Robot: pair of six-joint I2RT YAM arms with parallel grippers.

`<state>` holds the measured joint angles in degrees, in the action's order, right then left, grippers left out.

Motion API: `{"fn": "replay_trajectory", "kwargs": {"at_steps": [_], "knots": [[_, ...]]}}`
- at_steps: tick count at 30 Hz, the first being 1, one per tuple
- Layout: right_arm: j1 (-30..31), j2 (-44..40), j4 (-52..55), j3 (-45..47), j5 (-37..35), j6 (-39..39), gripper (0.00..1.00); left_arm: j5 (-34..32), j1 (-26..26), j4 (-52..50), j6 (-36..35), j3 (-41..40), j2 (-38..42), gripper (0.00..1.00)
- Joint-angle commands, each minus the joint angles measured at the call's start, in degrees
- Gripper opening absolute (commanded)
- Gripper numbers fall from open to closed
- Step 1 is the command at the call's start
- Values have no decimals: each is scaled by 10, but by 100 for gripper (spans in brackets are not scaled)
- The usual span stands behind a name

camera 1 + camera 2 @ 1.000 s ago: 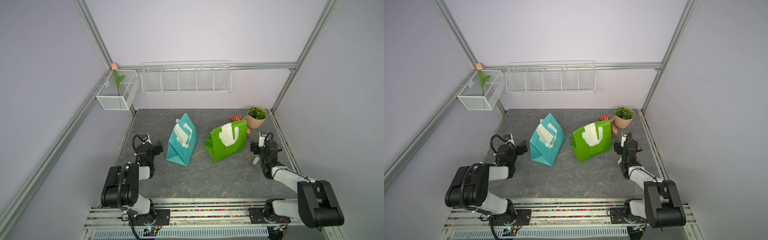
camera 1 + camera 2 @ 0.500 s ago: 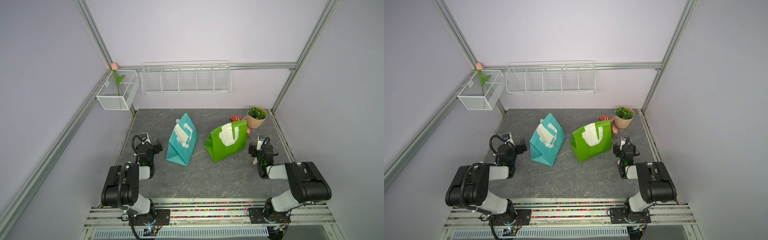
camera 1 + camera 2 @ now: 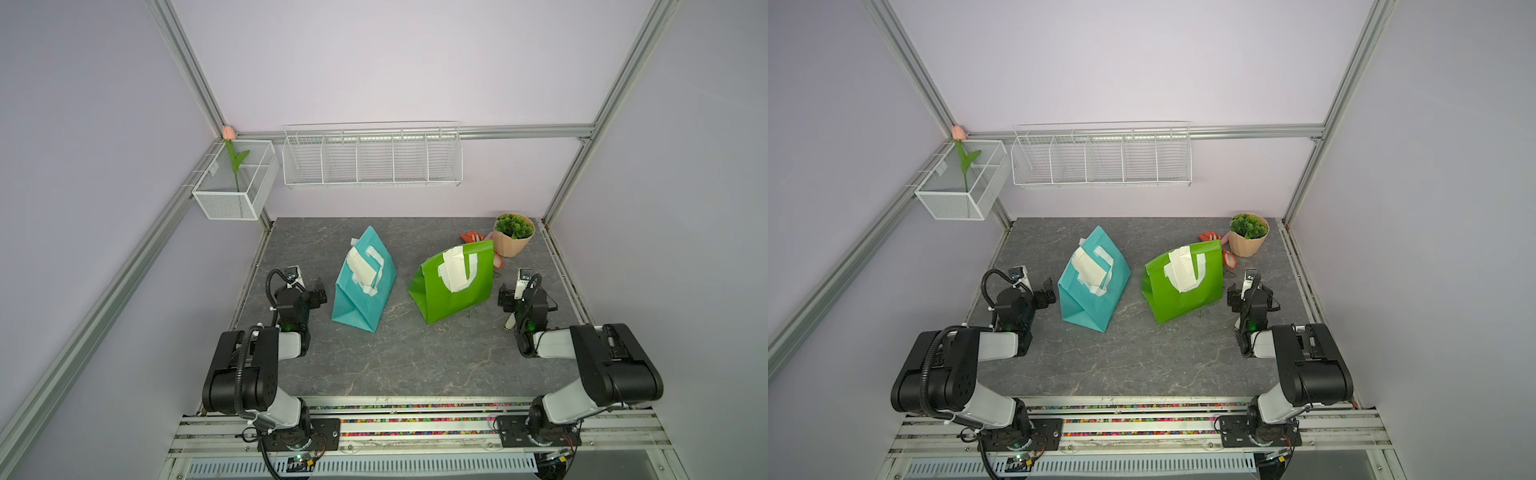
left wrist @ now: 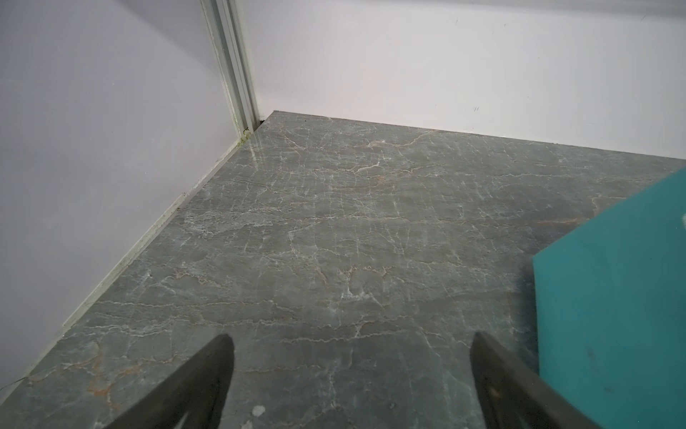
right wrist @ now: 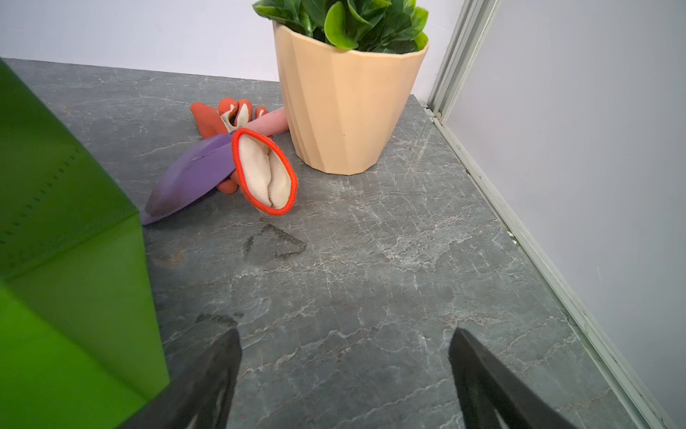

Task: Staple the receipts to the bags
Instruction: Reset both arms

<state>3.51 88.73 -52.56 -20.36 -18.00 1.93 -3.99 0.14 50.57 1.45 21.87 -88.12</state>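
Note:
Two bags stand on the grey table in both top views, a teal bag (image 3: 360, 303) (image 3: 1090, 301) on the left and a green bag (image 3: 457, 297) (image 3: 1183, 299) on the right. A cream receipt (image 3: 363, 269) (image 3: 1090, 267) lies against the teal bag's white handle. Another receipt (image 3: 455, 271) (image 3: 1183, 271) lies against the green bag's handle. My left gripper (image 3: 309, 287) (image 4: 350, 340) is held above the table just left of the teal bag (image 4: 612, 297), open and empty. My right gripper (image 3: 513, 293) (image 5: 346, 332) sits just right of the green bag (image 5: 67, 260), open and empty.
A peach plant pot (image 3: 513, 246) (image 5: 341, 111) stands at the back right, with an orange glove (image 5: 265, 174) and a purple trowel (image 5: 189, 174) beside it. A small white object (image 3: 510, 323) lies under the right wrist. A wire rack (image 3: 372, 160) and a mesh box (image 3: 235, 189) hang on the walls.
The right arm has folded back, its elbow swinging inward, and its gripper has dropped slightly. The left arm and both bags have not moved.

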Motion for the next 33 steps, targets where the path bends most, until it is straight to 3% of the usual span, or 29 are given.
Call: {"fn": "replay_trajectory", "kwargs": {"at_steps": [1, 3, 5, 9, 12, 14, 18, 20, 33], "knots": [[-3, -3, -17, -1, -4, -5, 89, 8, -2, 0, -6, 10, -5, 99], [-3, -3, -17, -1, -4, -5, 89, 23, -2, 12, -11, 2, -3, 99], [-3, -3, -19, 1, -4, -5, 89, 31, -2, 88, -13, -42, 0, 99], [-4, -4, -171, 84, 2, -7, 89, -50, -2, 305, 27, -147, -37, 99], [-10, 22, -261, 113, 8, -8, 89, -1, -1, 232, 4, -113, -22, 99], [-14, 19, -256, 112, 9, -13, 89, -7, -1, 184, 7, -82, -12, 99], [-18, -16, -19, 11, -3, -31, 89, 0, -2, 64, 1, -21, -6, 99], [-13, -1, -30, 5, -5, -18, 89, -10, -2, 17, 6, 1, -5, 99], [-12, -5, -16, 1, -5, -18, 89, -7, -1, 9, 3, 6, -6, 99]]}}
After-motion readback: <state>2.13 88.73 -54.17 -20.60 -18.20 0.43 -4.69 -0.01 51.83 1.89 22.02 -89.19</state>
